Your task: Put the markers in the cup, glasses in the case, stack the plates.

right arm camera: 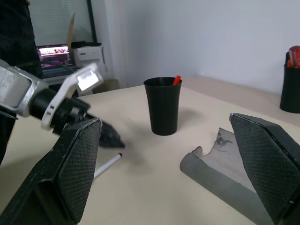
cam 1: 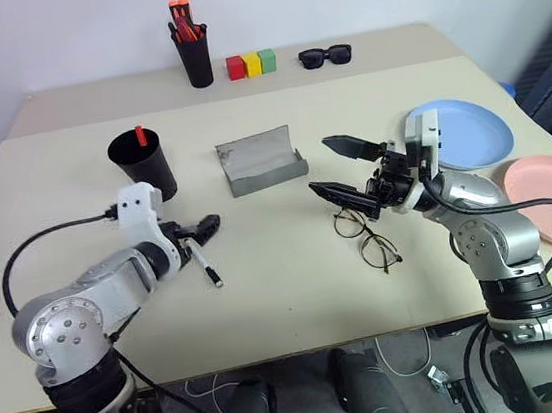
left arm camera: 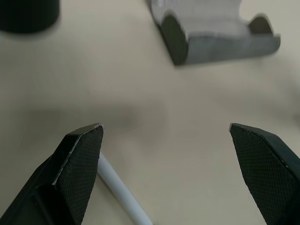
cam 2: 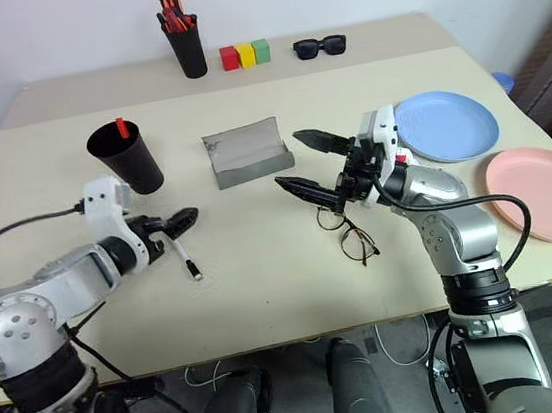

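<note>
I am holding my left fingers [cam 1: 199,232] spread wide and empty, low over the surface [cam 1: 287,296], with the white marker [cam 1: 203,263] lying flat just beside them, black cap toward me; I judge I am lining up on it because it is the one marker not yet in the black cup [cam 1: 143,162], where the red-ended marker [cam 1: 140,135] is already standing. My right fingers [cam 2: 303,165] are also gaping wide with nothing in them, hanging above the wire-rimmed glasses [cam 2: 348,234], which are lying on the surface between me and the open grey case [cam 2: 245,152] — a short carry, I reckon. The blue plate [cam 2: 447,125] and pink plate [cam 2: 545,196] are sitting side by side, not stacked. From my left wrist, the marker's cap end is cut off by the bottom edge of the view, and the cup's inside is out of view.
</note>
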`<state>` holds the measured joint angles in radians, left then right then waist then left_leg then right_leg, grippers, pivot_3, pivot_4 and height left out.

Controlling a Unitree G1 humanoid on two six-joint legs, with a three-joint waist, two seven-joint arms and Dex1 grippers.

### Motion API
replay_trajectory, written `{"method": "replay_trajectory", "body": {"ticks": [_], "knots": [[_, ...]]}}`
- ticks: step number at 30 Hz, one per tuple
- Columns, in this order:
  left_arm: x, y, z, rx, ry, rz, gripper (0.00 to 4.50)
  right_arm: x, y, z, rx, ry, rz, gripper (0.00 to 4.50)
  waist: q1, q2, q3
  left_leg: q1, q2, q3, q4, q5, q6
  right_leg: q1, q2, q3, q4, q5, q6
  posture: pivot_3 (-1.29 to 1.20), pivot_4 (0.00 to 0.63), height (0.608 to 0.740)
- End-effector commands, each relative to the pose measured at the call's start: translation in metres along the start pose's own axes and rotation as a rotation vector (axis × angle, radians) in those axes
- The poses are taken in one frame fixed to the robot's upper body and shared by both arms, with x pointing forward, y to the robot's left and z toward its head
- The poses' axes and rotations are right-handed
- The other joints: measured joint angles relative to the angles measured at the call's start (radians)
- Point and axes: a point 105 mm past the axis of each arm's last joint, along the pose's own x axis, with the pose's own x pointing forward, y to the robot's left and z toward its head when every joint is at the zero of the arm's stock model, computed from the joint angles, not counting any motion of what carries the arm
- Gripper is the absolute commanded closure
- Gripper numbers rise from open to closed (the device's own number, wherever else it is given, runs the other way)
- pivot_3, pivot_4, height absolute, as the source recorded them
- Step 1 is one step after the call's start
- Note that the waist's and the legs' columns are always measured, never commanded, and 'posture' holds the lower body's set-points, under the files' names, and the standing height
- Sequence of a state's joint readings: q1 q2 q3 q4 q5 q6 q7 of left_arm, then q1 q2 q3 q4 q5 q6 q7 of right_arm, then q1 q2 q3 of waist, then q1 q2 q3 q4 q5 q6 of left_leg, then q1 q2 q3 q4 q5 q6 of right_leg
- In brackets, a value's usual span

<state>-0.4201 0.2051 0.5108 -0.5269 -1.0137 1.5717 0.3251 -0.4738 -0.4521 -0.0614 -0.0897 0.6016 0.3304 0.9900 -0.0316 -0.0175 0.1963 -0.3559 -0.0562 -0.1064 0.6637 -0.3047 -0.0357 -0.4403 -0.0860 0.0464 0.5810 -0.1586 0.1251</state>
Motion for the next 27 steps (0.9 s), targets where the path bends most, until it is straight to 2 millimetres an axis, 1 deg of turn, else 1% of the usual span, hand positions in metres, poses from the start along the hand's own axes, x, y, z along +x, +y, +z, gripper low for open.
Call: {"method": "replay_trajectory", "body": {"ticks": [1,3,5,7,8,9,11,13,15,18,22,25,27], "knots": [[-0.006,-0.001,0.002,0.009,-0.026,0.047,0.09,0.001,0.0,0.013,-0.045,-0.032,0.006,0.0,0.004,0.0,0.0,0.0,0.0,0.0,0.0,0.0,0.0,0.0,0.0,0.0,0.0,0.0,0.0,0.0,0.15,0.74],[0.0,-0.008,-0.011,-0.02,0.031,0.019,0.09,0.0,0.001,0.011,-0.045,-0.029,0.005,0.0,0.008,0.0,0.0,0.0,0.0,0.0,0.0,0.0,0.0,0.0,0.0,0.0,0.0,0.0,0.0,0.0,0.15,0.74],[0.0,-0.011,-0.011,-0.008,0.028,0.022,0.09,0.001,0.002,0.01,-0.037,-0.031,0.003,0.0,0.014,0.0,0.0,0.0,0.0,0.001,0.0,0.0,0.0,0.0,0.0,0.0,0.0,0.0,0.0,0.0,0.15,0.74],[0.0,-0.011,-0.009,-0.056,0.008,0.043,0.09,0.001,0.002,0.009,-0.035,-0.03,0.004,0.0,0.018,0.0,0.0,0.0,0.0,0.001,0.0,0.0,-0.001,0.0,0.0,0.0,-0.001,0.0,0.0,0.0,0.15,0.74],[-0.001,-0.012,-0.004,-0.042,-0.01,0.059,0.09,0.001,0.002,0.008,-0.033,-0.032,0.003,0.0,0.02,0.0,0.0,0.0,0.0,0.001,0.0,0.0,-0.001,0.0,0.0,0.0,-0.001,0.0,0.0,0.0,0.15,0.74],[0.0,-0.012,-0.003,-0.037,-0.008,0.074,0.09,0.001,0.003,0.008,-0.033,-0.032,0.002,0.0,0.021,0.0,0.0,0.0,0.0,0.001,0.0,0.001,-0.001,0.001,0.0,0.0,-0.001,0.0,0.0,0.0,0.15,0.74],[0.004,-0.013,-0.007,-0.098,0.004,0.095,0.09,0.001,0.003,0.008,-0.034,-0.033,0.001,0.0,0.022,0.0,0.0,0.0,0.0,0.0,0.0,0.001,-0.002,0.001,0.0,0.0,-0.001,0.0,0.0,0.0,0.15,0.74],[0.01,-0.018,-0.015,-0.173,0.041,0.084,0.09,0.002,0.003,0.008,-0.032,-0.035,0.001,0.0,0.022,0.0,0.0,0.0,0.0,0.0,0.0,0.001,-0.002,0.002,0.0,0.0,-0.002,0.0,0.0,0.0,0.15,0.74],[0.013,-0.021,-0.017,-0.185,0.064,0.08,0.09,0.003,0.003,0.008,-0.031,-0.036,0.001,0.0,0.021,-0.001,0.0,0.0,0.0,0.0,0.0,0.001,-0.002,0.002,-0.001,0.0,-0.002,0.0,0.0,0.0,0.15,0.74],[0.012,-0.031,-0.016,-0.25,0.095,0.039,0.09,0.003,0.003,0.007,-0.028,-0.032,0.004,0.0,0.018,-0.001,0.0,0.001,0.0,0.0,0.0,0.001,-0.002,0.002,0.0,0.0,-0.002,0.0,0.0,0.0,0.15,0.74],[0.002,-0.029,-0.01,-0.231,0.166,0.076,0.09,0.002,0.003,0.007,-0.028,-0.027,0.002,0.0,0.021,0.0,0.0,0.0,0.0,-0.003,0.0,0.002,-0.005,-0.001,-0.001,0.001,0.0,0.0,0.0,0.0,0.15,0.74],[-0.001,-0.026,0.001,-0.22,0.149,0.112,0.09,0.001,0.003,0.007,-0.029,-0.025,-0.002,0.0,0.024,0.0,0.0,0.0,-0.001,-0.002,0.0,0.002,-0.006,0.0,-0.001,0.001,-0.001,0.0,0.0,0.0,0.15,0.74],[-0.004,-0.022,0.004,-0.2,0.133,0.147,0.09,0.0,0.003,0.006,-0.029,-0.023,-0.003,0.0,0.025,0.0,0.0,0.0,-0.001,-0.001,0.0,0.002,-0.006,0.001,-0.001,0.001,-0.001,0.0,-0.001,0.0,0.15,0.74]]}}
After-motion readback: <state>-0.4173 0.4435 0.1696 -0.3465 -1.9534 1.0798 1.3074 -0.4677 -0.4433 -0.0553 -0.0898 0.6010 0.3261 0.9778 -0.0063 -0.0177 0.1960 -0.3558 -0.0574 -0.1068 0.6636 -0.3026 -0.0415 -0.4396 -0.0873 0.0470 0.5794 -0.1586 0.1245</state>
